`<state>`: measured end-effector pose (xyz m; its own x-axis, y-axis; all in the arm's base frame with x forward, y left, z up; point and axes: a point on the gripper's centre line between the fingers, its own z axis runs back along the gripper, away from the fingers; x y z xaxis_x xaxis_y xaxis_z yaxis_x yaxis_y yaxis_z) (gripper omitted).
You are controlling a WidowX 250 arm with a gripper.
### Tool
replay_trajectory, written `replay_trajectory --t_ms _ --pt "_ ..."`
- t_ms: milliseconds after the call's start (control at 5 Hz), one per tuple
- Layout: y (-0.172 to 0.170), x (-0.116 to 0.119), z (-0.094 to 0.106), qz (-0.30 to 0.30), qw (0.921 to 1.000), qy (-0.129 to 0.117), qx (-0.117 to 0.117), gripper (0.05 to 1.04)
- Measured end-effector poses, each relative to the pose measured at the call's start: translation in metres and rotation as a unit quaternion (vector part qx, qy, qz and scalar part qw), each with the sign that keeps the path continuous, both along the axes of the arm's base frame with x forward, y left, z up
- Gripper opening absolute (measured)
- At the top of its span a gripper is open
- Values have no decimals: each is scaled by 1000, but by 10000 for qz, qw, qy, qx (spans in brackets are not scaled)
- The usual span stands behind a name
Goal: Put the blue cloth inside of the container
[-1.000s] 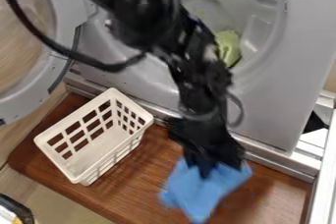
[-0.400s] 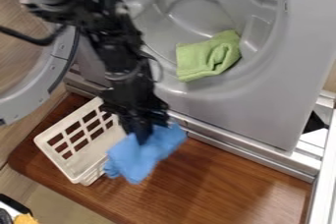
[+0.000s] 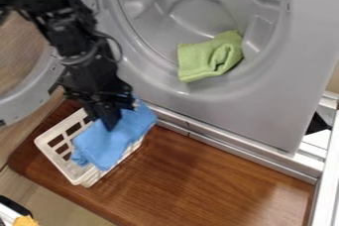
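1. the grey washer [image 3: 248, 106] is filling much of the view, its round opening facing up at a slant.
2. the brown board [image 3: 218, 180] is lying along the washer's lower edge.
3. the round door [image 3: 27, 103] is standing open at the left.
4. the black arm [image 3: 69, 36] is slanting in from the upper left, in front of part of the door.
5. the white basket [image 3: 81, 178] is sitting on the board, below the arm, its slotted left side showing.
6. the blue cloth [image 3: 116, 141] is hanging over the basket, covering much of its opening and reaching past the right rim; i cannot tell if it is touching the bottom.
7. the green cloth [image 3: 210, 57] is lying crumpled inside the washer's opening.
8. the gripper [image 3: 110, 122] is pointing down above the basket, clamping the blue cloth between its fingers.
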<state>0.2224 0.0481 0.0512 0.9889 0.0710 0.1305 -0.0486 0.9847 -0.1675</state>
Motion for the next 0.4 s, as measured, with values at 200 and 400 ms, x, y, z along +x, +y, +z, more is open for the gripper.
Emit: replay_trajectory --t_ms 200,400 --pt "14 -4 -8 171 9999 9 3 88" --pt "24 1 -29 216 9995 211 -56 88"
